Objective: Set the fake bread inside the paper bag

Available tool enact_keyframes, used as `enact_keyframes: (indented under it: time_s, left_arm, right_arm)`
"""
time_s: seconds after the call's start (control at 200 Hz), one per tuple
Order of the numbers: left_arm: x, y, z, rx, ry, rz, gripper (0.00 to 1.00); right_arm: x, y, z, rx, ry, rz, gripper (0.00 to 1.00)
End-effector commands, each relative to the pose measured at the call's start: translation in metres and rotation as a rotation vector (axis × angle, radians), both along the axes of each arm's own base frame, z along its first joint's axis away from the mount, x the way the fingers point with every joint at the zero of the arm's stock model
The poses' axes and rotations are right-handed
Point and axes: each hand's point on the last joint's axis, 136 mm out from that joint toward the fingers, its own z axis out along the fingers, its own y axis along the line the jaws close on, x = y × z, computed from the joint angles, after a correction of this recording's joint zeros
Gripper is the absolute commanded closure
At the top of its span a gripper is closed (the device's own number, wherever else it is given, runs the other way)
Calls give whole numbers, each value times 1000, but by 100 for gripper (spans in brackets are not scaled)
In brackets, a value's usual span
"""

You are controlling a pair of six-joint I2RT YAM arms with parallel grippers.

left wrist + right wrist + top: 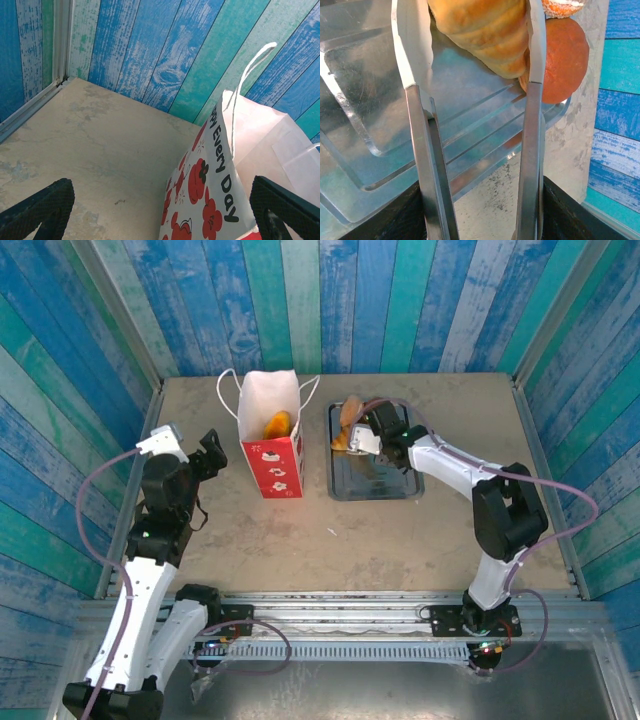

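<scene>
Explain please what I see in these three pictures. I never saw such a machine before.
These are two robot arms fixed at the near edge of a table. One picture is taken from above and behind them; the other two come from small cameras on each wrist.

On the table stand a paper bag, with some bread already inside, and a metal tray with more toy bread on it.

The right gripper holds metal tongs, and the tongs' arms stand on either side of an oblong roll over the tray. A round bun lies beside it.

The left gripper is open, holds nothing, and waits next to the bag.
</scene>
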Motion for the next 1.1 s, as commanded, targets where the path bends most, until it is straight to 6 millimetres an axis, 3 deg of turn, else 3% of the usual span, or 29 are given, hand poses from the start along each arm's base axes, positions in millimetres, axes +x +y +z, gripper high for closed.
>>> enact_keyframes:
  time_s: [0.0, 0.23, 0.641, 0.836, 0.977, 1.097]
  left_arm:
    - [1, 1, 5, 9, -20, 7, 6]
    - [-2, 2, 6, 7, -19, 10, 6]
    - [-8, -1, 22, -28, -43, -8, 6]
    - [-7, -11, 29, -75, -35, -55, 6]
    - [-4, -20, 35, -123, -24, -99, 6]
    - [1, -33, 39, -177, -9, -154, 6]
  right_arm:
    - [11, 5, 12, -17, -46, 9, 45]
    - [9, 1, 19, -30, -69, 2, 56]
    - [-13, 1, 60, 23, -178, 17, 60]
    - [-34, -10, 97, 97, -252, -10, 61]
    - [-45, -26, 135, 189, -330, -119, 63]
    - [-61, -28, 172, 362, -327, -202, 65]
